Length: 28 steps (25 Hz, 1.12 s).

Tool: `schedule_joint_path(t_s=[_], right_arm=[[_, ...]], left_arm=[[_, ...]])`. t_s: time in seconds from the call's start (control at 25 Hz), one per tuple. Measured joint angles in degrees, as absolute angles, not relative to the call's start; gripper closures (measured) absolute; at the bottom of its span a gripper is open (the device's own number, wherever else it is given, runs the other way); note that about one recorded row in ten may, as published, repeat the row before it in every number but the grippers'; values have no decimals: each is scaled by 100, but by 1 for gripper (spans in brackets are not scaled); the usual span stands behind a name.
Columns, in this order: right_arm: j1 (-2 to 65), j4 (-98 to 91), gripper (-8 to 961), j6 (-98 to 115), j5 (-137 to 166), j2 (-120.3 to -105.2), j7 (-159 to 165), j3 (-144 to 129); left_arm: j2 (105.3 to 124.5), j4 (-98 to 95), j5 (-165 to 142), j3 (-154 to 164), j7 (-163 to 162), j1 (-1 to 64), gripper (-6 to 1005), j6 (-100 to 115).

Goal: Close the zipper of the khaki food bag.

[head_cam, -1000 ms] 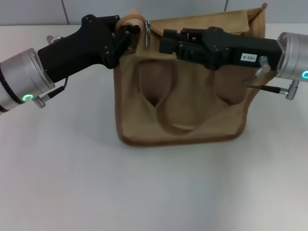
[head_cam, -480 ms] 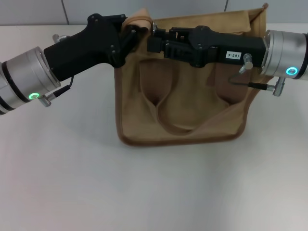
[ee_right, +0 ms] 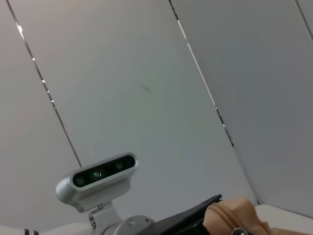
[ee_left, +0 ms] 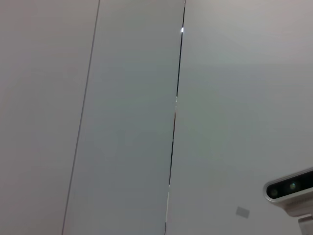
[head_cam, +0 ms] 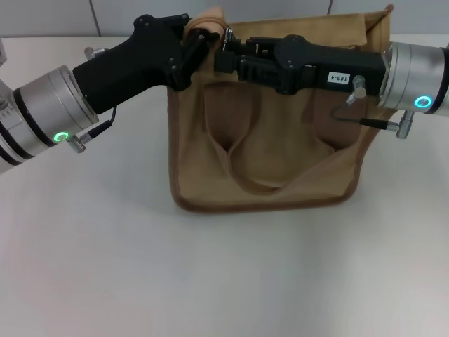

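Observation:
The khaki food bag [head_cam: 280, 158] stands in the middle of the white table, its brown strap handle [head_cam: 247, 184] hanging down the front. My left gripper [head_cam: 201, 36] reaches in from the left and is shut on the bag's top left corner, bunching the fabric there. That corner also shows in the right wrist view [ee_right: 229, 218]. My right gripper [head_cam: 222, 59] lies along the bag's top seam from the right, its tip at the left end of the zipper. A bit of the silver slider [head_cam: 226, 34] shows just above that tip. The rest of the track is hidden by the right arm.
White table [head_cam: 210, 281] spreads in front of the bag and on both sides. A panelled wall [head_cam: 280, 8] stands close behind the bag. The left wrist view shows only wall panels and a camera housing [ee_left: 289, 188]. The right wrist view shows the left arm's camera [ee_right: 98, 175].
My right gripper has slid left along the bag's top to the slider end. My left arm has shifted slightly up and right, still holding the corner.

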<state>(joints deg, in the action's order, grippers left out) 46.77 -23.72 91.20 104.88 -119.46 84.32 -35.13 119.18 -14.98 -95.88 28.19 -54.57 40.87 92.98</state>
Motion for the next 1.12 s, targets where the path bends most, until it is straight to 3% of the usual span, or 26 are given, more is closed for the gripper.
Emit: schedule_joint_path(t_s=[0.24, 0.44, 1.12], right_arm=[[4702, -2295, 575, 9077, 10419, -11944, 8432, -3516], [4729, -2270, 717, 9053, 10415, -11944, 8430, -3516], [4599, -2317, 724, 9072, 10412, -11929, 8428, -3516]], left_arm=[[11914, -1482, -9579, 2838, -5465, 4089, 998, 9300], [11920, -1437, -9567, 2838, -5442, 4113, 997, 9303], [11911, -1412, -9426, 2795, -5459, 4092, 997, 9217]])
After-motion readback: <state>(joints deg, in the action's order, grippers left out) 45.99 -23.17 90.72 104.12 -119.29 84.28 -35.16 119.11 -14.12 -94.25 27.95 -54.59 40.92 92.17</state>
